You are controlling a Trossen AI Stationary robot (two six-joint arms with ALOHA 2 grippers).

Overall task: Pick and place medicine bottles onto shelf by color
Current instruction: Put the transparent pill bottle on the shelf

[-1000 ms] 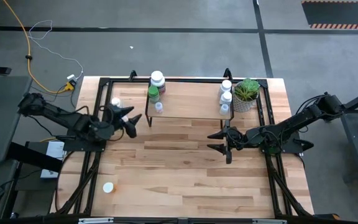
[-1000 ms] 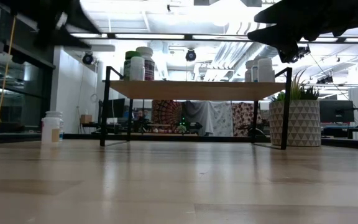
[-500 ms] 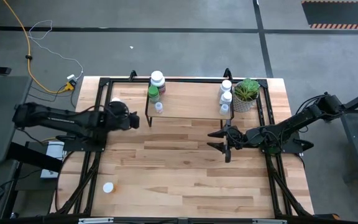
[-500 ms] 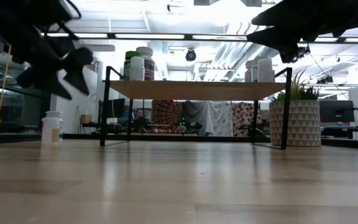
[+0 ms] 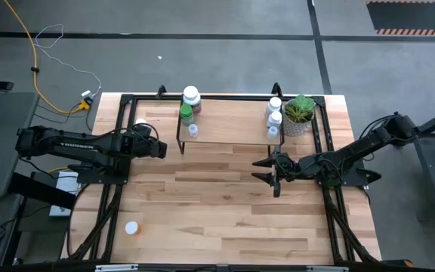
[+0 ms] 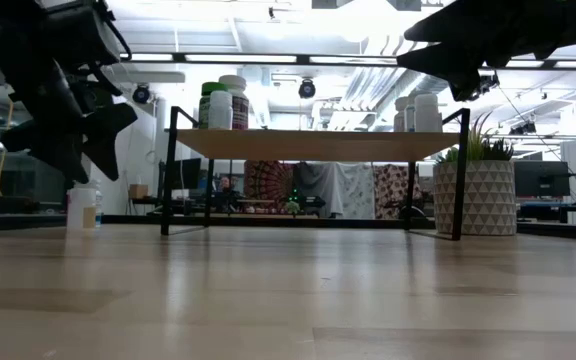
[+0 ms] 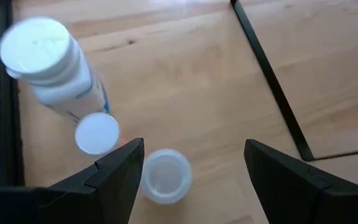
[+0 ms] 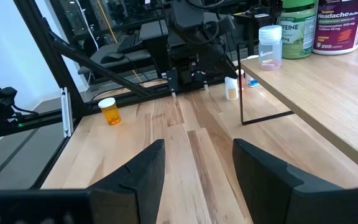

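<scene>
- The shelf stands at the far middle of the counter, a light-wood board on thin black legs.
- On its left end stand a large white-capped bottle with a reddish label, a green-capped bottle and a small clear bottle.
- On its right end three white bottles stand in a row, just beside the potted plant, which sits at the shelf's right end.
- Left of the shelf, on the counter, the left wrist view shows a tall white bottle with a blue-edged label, a small white-capped bottle touching it or just beside it, and a small clear bottle near them.
- An orange bottle with a white cap stands alone at the near left of the counter, well apart from the rest.
- The left pincer hangs above the cluster left of the shelf, its fingers spread and gripping nothing; the clear bottle shows between them in the wrist view.
- The right pincer hovers over the counter, nearer than the shelf's right end, fingers apart and empty.
</scene>
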